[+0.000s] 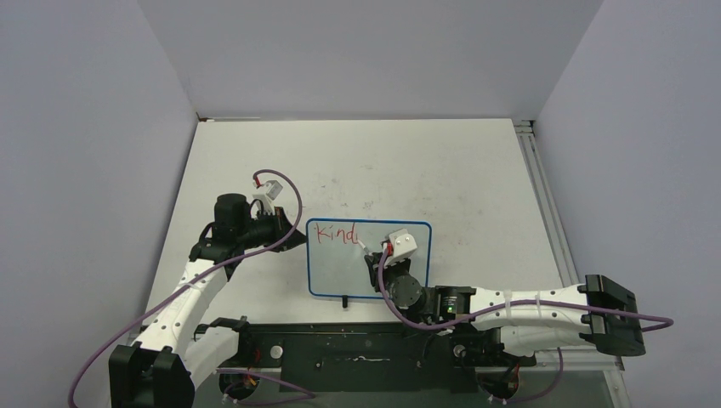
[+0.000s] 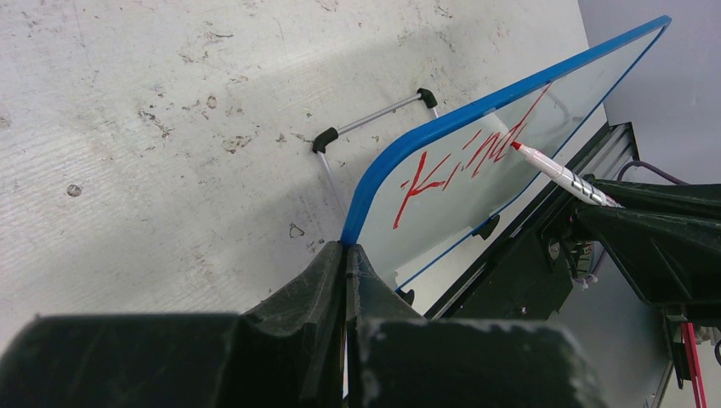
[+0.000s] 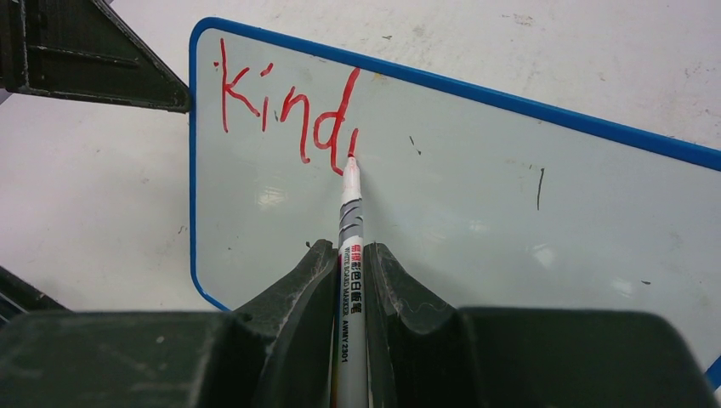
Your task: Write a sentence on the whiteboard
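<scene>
While the top view only places the whiteboard [image 1: 336,270] on the table [image 1: 442,170] toward 6 o'clock, the left wrist view shows the left gripper [image 2: 346,252] with jaws pinched shut on its 10 o'clock corner, and the right wrist view shows the right gripper [image 3: 349,259] with jaws clamping a marker [image 3: 350,200], tip touching beside red lettering [image 3: 281,110].

Red "Kind" on the whiteboard [image 3: 510,212] — marker [image 3: 351,272] barrel reads "2301".
</scene>
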You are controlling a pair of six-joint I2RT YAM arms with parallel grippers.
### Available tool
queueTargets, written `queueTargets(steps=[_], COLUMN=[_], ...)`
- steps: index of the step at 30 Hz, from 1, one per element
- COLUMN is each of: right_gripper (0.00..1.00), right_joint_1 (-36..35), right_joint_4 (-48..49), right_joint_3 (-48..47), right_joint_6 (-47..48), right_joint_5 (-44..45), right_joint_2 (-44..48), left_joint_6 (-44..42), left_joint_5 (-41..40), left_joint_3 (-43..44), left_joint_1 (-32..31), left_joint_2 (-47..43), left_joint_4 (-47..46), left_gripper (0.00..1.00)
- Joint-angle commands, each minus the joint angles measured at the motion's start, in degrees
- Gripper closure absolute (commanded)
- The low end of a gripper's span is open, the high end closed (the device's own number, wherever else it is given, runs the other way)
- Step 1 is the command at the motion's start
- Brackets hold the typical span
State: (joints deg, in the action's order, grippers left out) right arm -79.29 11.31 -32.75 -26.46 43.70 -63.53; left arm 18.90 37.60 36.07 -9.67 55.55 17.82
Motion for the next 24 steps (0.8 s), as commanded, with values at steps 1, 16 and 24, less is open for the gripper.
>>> queueTargets(steps=[1, 16, 24], right_gripper=[0.95, 0.95, 0.95], right_joint_1=[-0.30, 3.04, 3.17], right_joint_4=[1.53, 5.49, 3.97], right_joint_3=[-0.04, -1.22, -0.97], right_joint_6=[0.47, 3.99, 3.01], right_joint_5=[3.14, 1.10, 2.09], right_joint_2=[0.62, -0.59, -0.04], left_joint_6=[-0.09, -0.09, -0.09], left_joint_5=[1.89, 1.78, 1.78], left_joint_3=[2.16, 2.16, 2.23], left_joint_1=[-0.77, -0.75, -0.84], left_joint_2=[-0.53, -0.27, -0.35], left_joint_4=[0.11, 0.11, 0.11], left_gripper=[1.00, 1.00, 1.00])
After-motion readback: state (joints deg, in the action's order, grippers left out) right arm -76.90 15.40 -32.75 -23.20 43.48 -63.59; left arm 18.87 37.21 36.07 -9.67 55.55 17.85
